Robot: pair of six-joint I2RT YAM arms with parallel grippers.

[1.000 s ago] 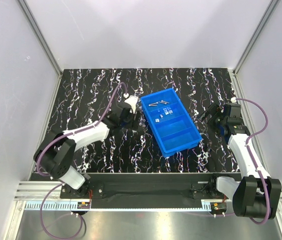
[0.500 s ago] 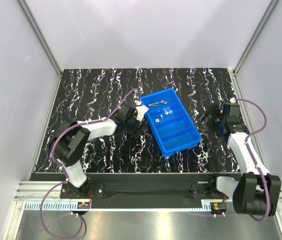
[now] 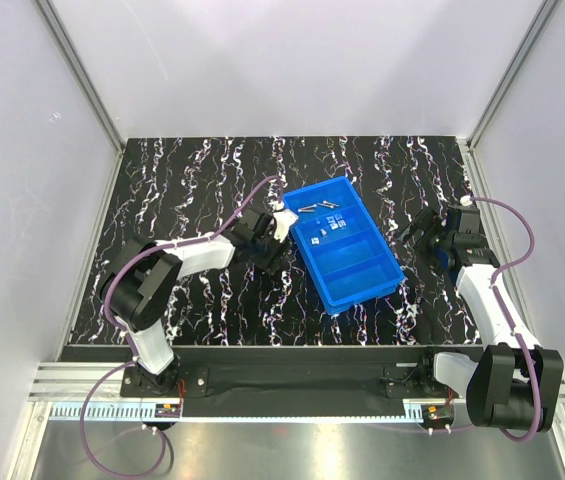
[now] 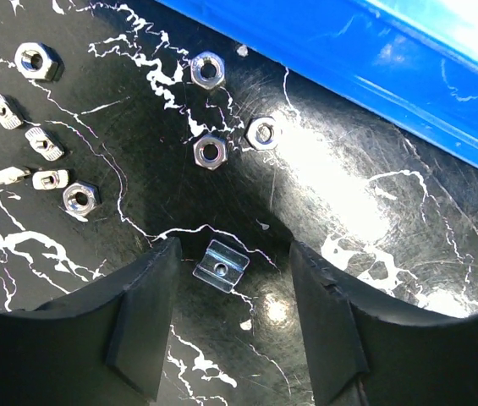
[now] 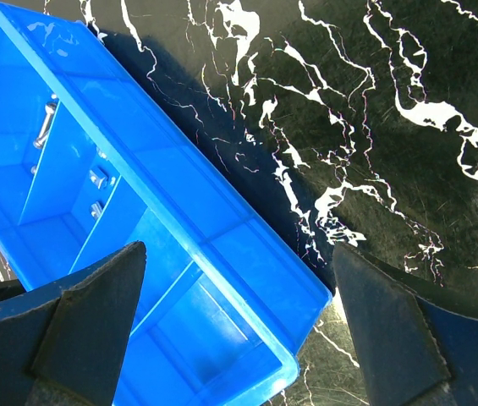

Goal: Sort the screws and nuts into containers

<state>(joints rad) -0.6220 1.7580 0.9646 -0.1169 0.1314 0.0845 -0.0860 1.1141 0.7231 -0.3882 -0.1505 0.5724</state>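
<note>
left arm [image 3: 197, 255] swung in beside tray [image 3: 367, 293] | left jaws apart astride square nut [image 4: 221, 267] | right jaws wide apart

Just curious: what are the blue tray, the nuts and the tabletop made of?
Blue tray: glossy moulded plastic, judging by its soft highlights. Nuts: bright metal, sharp glints. Tabletop: black, white-veined marble look, finely scratched; probably laminate or film.

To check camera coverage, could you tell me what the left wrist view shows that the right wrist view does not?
Left wrist only: loose nuts on the table, one square nut between the open left gripper's fingers. Right wrist only: the tray's compartments holding screws and sorted nuts, and the right gripper. Both: the blue tray wall and black table.
</note>
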